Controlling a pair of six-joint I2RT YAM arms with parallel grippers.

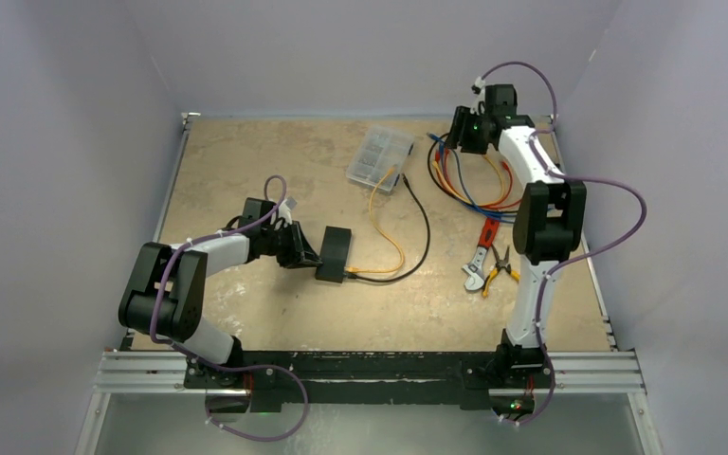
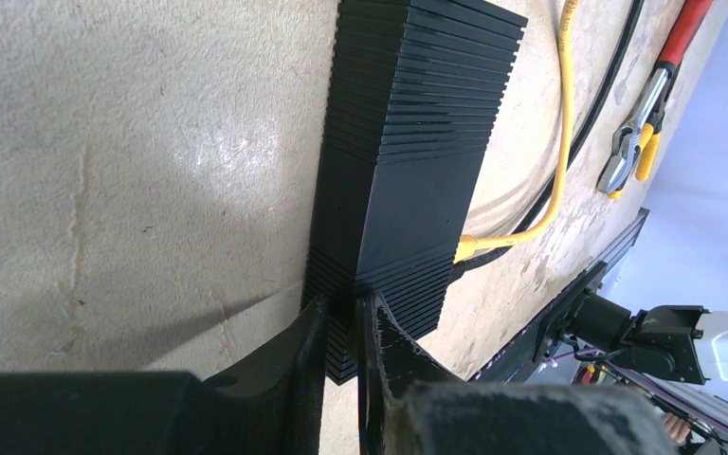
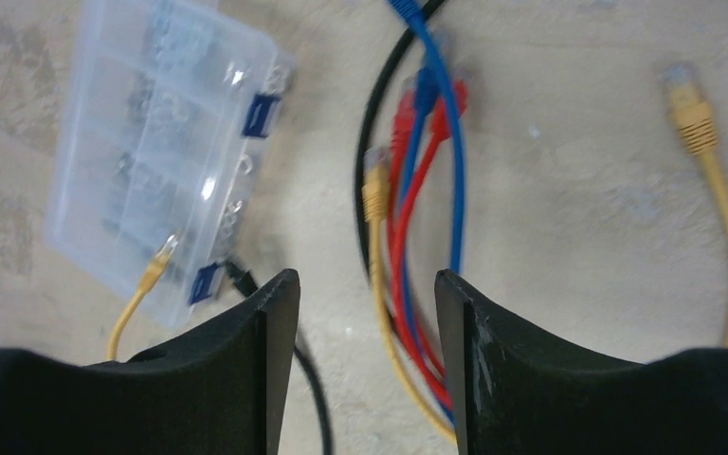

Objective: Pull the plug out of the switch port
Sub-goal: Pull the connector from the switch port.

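Observation:
The switch (image 1: 335, 254) is a flat black ribbed box left of the table's middle; it also fills the left wrist view (image 2: 408, 171). A yellow plug (image 1: 351, 273) sits in a port at its near right end, seen in the left wrist view (image 2: 469, 248), with a black cable (image 1: 417, 256) beside it. My left gripper (image 1: 311, 256) is shut on the switch's edge (image 2: 343, 308). My right gripper (image 1: 457, 131) is open and empty above loose cables at the far right (image 3: 365, 284).
A clear compartment case (image 1: 379, 156) lies at the back middle, also in the right wrist view (image 3: 152, 161). A bundle of red, blue, yellow and black cables (image 1: 469, 180) lies under the right gripper. An adjustable wrench (image 1: 481, 254) and pliers (image 1: 500, 270) lie at the right.

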